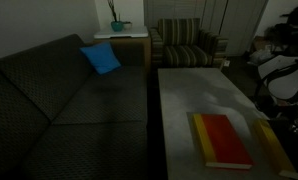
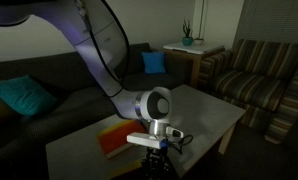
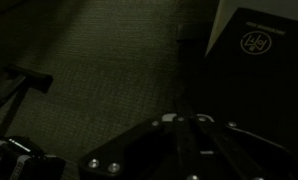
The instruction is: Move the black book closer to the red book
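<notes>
Tool (image 3: pixel 185 122) is shut tight w/ nothing in it. Black book (image 3: pixel 257 48) lies flat ahead of the tool & a bit to its right in the wrist view, long side pointing away. In an exterior view it sits at the table (image 1: pixel 194 90) edge near the red book (image 1: pixel 222 140), small gap between. Prob. needs a sideways push.
</notes>
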`<action>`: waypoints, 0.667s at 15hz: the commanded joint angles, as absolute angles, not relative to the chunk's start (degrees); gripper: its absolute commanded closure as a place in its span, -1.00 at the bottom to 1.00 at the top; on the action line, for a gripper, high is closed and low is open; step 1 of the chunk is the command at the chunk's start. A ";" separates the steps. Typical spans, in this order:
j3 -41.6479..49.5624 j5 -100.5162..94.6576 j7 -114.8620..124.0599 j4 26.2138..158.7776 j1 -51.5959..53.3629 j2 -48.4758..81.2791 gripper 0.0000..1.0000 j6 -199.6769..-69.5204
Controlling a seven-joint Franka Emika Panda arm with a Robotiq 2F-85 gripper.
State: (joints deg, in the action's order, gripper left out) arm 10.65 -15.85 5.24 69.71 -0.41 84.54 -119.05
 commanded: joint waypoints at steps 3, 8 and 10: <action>13.49 -18.46 10.37 70.12 0.99 84.51 1.00 -120.22; 10.57 -22.14 12.18 70.06 -3.40 84.53 1.00 -122.11; 9.31 -24.39 13.27 69.93 -5.07 84.53 1.00 -122.25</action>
